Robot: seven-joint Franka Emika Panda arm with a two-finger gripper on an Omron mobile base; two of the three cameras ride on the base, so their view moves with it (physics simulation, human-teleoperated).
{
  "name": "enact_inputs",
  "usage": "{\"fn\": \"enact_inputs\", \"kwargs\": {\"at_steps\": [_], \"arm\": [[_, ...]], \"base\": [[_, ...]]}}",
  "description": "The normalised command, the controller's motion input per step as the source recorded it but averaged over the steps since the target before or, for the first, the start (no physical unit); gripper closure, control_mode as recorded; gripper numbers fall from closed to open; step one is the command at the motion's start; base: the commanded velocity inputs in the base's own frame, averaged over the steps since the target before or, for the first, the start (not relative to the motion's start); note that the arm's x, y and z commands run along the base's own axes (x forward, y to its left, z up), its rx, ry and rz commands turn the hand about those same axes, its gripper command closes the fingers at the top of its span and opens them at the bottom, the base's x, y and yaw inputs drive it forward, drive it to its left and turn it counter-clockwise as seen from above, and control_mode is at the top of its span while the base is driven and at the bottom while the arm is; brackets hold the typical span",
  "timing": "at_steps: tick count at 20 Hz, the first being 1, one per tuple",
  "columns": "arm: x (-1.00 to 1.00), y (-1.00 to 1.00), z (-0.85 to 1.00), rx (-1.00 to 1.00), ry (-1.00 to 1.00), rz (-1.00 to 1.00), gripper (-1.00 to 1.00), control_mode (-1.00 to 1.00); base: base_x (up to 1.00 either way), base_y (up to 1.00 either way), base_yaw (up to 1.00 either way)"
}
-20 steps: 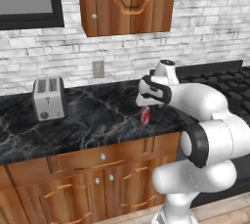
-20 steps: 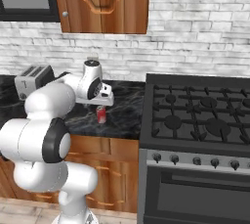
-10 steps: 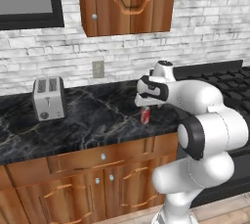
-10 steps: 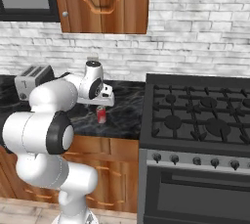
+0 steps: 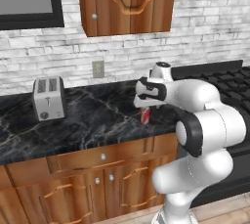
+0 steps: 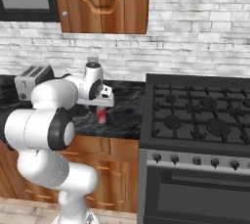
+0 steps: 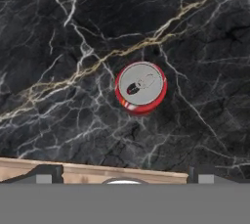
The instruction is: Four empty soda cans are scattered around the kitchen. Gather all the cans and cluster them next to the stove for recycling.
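Top-down view of one red soda can [image 7: 141,87] standing upright on the black marble worktop [image 7: 58,37], its silvery lid with pull tab facing the camera. Pale and golden veins cross the stone around it. A strip of light wooden floor runs below the worktop edge. Two dark fingertips [image 7: 46,173] rise wide apart at the bottom, well short of the can.

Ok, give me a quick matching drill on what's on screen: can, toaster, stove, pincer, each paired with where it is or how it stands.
Things:
1. can
2. toaster
3. stove
4. pincer

Descriptions:
A. open, above the can
B. at the right end of the counter
C. upright on the black counter, near its front edge
D. by the wall, far left on the counter

Pairs: 1-C, 2-D, 3-B, 4-A
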Motion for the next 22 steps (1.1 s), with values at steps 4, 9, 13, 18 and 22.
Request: {"fn": "enact_inputs", "kwargs": {"at_steps": [4,9,13,18,22], "arm": [[0.12,0.03,-0.14,0.0,0.0,0.0,-1.0,-1.0],[0.14,0.0,-0.11,0.0,0.0,0.0,-1.0,-1.0],[0.11,0.0,-0.06,0.0,0.0,0.0,-1.0,-1.0],[0.13,0.0,-0.03,0.0,0.0,0.0,-1.0,-1.0],[0.17,0.0,-0.09,0.0,0.0,0.0,-1.0,-1.0]], "base": [[0.0,0.0,0.0],[0.0,0.0,0.0],[0.0,0.0,0.0],[0.0,0.0,0.0],[0.0,0.0,0.0]]}}
